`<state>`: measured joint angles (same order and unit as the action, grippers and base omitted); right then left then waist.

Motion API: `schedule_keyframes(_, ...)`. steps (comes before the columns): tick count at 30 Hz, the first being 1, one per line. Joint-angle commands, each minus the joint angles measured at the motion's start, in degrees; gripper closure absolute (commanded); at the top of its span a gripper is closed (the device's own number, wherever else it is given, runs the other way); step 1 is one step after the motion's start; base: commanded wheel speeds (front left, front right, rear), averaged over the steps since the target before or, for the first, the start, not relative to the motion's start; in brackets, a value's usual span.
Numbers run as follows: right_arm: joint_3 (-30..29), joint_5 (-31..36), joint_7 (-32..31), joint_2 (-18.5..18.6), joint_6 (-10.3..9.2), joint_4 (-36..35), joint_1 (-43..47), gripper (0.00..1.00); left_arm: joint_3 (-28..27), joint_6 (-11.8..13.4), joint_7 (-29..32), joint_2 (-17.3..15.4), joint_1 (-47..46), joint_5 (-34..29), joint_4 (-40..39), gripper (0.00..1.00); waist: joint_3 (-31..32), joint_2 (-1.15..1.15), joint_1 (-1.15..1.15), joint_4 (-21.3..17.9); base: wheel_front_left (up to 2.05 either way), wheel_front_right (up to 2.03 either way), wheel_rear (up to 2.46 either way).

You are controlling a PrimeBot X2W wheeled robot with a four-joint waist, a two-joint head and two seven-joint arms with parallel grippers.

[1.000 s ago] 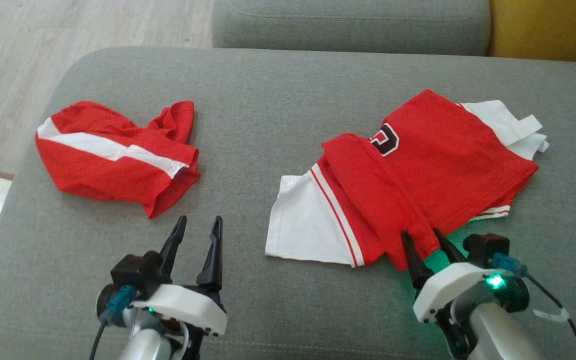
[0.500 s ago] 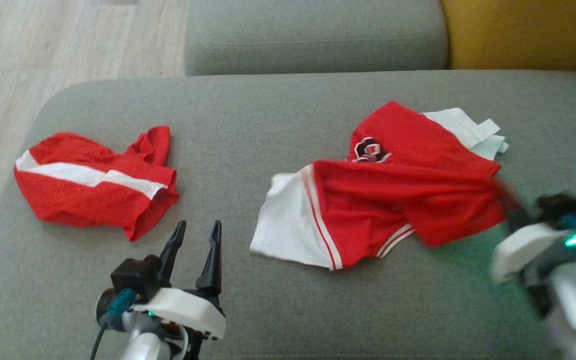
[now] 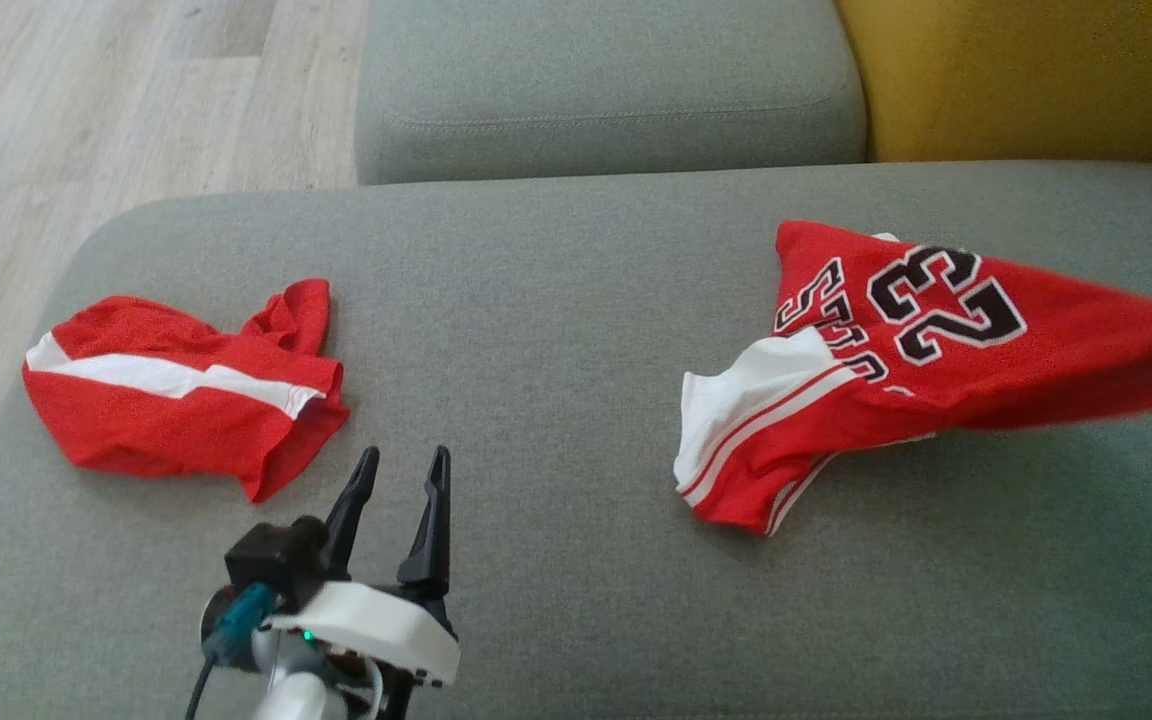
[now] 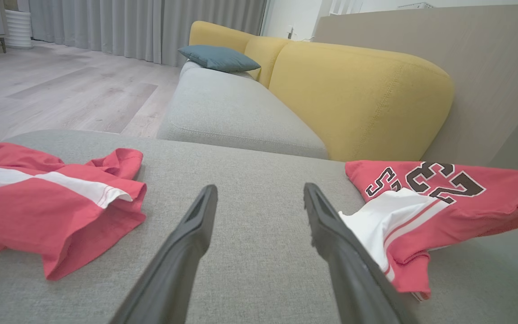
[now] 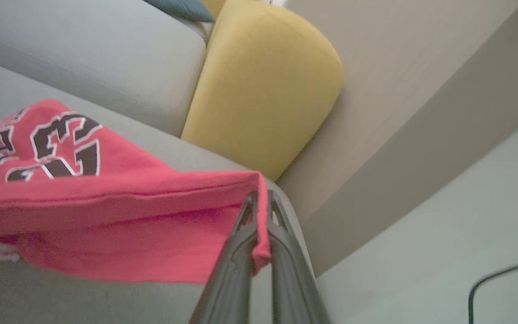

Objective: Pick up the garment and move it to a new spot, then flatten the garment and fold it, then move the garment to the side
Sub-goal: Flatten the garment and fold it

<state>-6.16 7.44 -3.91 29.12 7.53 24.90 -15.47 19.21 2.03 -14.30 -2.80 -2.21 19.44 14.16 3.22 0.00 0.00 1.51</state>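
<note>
The garment (image 3: 916, 350) is a red jersey with white sleeves and a black "23". It is stretched out toward the right edge of the head view, its left end trailing on the grey cushion (image 3: 556, 300). In the right wrist view my right gripper (image 5: 260, 202) is shut on the garment (image 5: 106, 207), pinching its red hem. At the lower left my left gripper (image 3: 398, 470) stands open with nothing between its fingers. It hovers over bare cushion, and the garment (image 4: 425, 202) lies to its right.
Red shorts with a white stripe (image 3: 176, 395) lie crumpled at the cushion's left. A second grey cushion (image 3: 606, 85) and a yellow backrest (image 3: 1026, 75) lie beyond. Wooden floor (image 3: 86, 110) shows at the far left.
My right gripper closed on the jersey's hem and pulled it right and up, unfolding it so the "23" shows. The head camera shifted too. The left gripper stayed put.
</note>
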Motion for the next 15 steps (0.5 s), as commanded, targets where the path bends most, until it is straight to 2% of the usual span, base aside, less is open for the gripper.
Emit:
schedule_keyframes(1, -1.7, 0.7, -1.7, 0.2, -0.04, -3.6, 3.7, 1.0, -2.0, 0.3, -0.7, -0.1, -1.2, 0.6, -2.3, 0.0, 0.4, 0.0, 0.0, -0.2, 0.0, 0.0, 0.0)
schedule_keyframes(5, -6.1, 0.9, -5.5, -4.6, -0.04, -8.3, 10.6, 1.0, -2.4, 0.6, -0.7, -0.1, -0.7, 0.7, -2.5, 0.0, 0.9, 0.0, 0.0, -1.2, 0.0, 0.0, 0.0)
schedule_keyframes(6, -7.0, 1.3, -6.3, -5.7, -0.04, -9.5, 12.2, 0.62, -2.4, 0.5, -0.7, -0.1, -0.6, 0.7, -2.6, 0.0, 0.9, 0.0, 0.0, -1.4, 0.0, 0.0, 0.0)
schedule_keyframes(7, -7.9, 1.7, -6.9, -7.0, -0.04, -10.8, 13.4, 0.0, -2.4, 0.5, -0.7, -0.1, -0.6, 0.6, -2.6, 0.0, 1.0, 0.0, 0.0, -1.7, 0.0, 0.0, 0.0)
schedule_keyframes(10, -9.5, 2.4, -7.5, -11.0, -0.04, -14.6, 16.1, 0.0, -2.5, 0.6, -0.7, -0.1, -0.4, 0.7, -2.8, 0.0, 1.0, 0.0, 0.0, -2.6, 0.0, 0.0, 0.0)
schedule_keyframes(11, -9.5, 2.4, -7.5, -11.0, -0.04, -14.6, 16.1, 0.0, -2.5, 0.6, -0.7, -0.1, -0.4, 0.7, -2.8, 0.0, 1.0, 0.0, 0.0, -2.6, 0.0, 0.0, 0.0)
schedule_keyframes(15, -7.9, 1.5, -5.7, -15.6, -0.04, -19.4, 16.0, 0.0, -2.4, 0.4, -0.7, -0.1, -0.4, 0.6, -2.8, 0.0, 1.0, 0.0, 0.0, -3.4, 0.0, 0.0, 0.0)
